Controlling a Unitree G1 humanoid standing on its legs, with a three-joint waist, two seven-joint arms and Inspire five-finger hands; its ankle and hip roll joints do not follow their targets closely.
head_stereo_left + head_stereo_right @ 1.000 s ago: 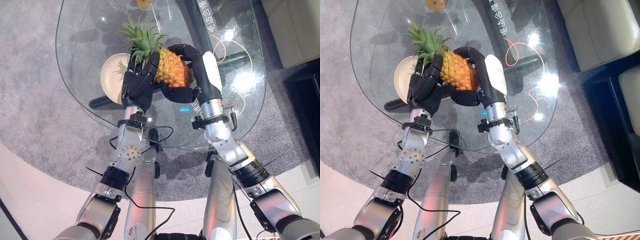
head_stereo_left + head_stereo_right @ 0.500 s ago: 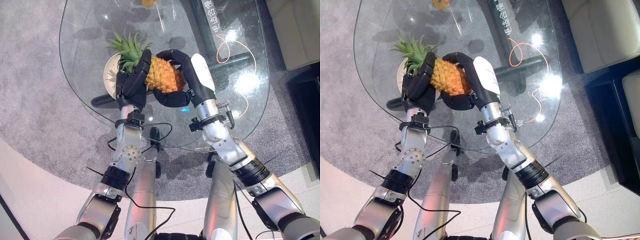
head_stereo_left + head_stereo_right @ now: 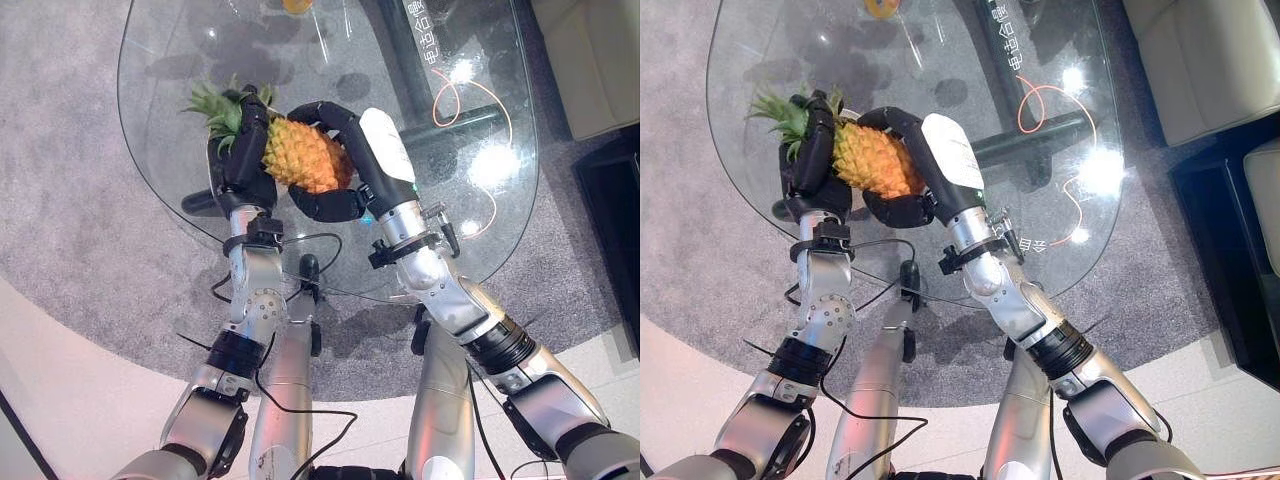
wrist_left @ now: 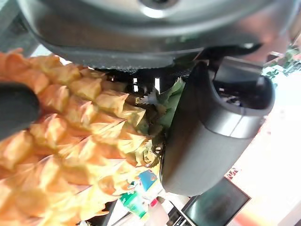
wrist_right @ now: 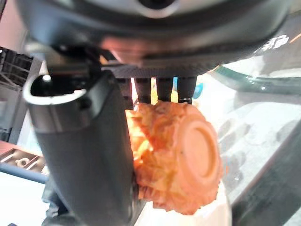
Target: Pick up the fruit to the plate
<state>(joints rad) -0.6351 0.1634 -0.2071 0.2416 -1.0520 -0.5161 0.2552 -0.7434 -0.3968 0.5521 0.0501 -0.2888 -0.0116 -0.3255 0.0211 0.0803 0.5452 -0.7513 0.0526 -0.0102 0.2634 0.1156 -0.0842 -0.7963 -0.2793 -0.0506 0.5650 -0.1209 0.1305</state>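
Note:
A pineapple [image 3: 300,155] hangs lying on its side above the glass table [image 3: 480,120], held between both hands. My left hand [image 3: 240,165] curls round its leafy end, with the green crown [image 3: 215,105] sticking out to the left. My right hand [image 3: 360,160] wraps round the orange body from the right, its white-covered back on top. In the left wrist view the scaly skin [image 4: 61,141] lies against the thumb [image 4: 211,132]. The right wrist view shows the fruit's butt end [image 5: 188,155] beside the thumb [image 5: 84,155]. The plate lies hidden under the left hand and the fruit.
A small orange fruit [image 3: 880,8] sits at the table's far edge. Under the glass run a dark base beam [image 3: 440,130] and an orange cable [image 3: 470,90]. Grey carpet surrounds the table. A beige sofa [image 3: 1210,60] stands at the right.
Both hands have carried the pineapple leftwards. The cream plate, seen beside the left hand earlier, is now covered by the hand and fruit.

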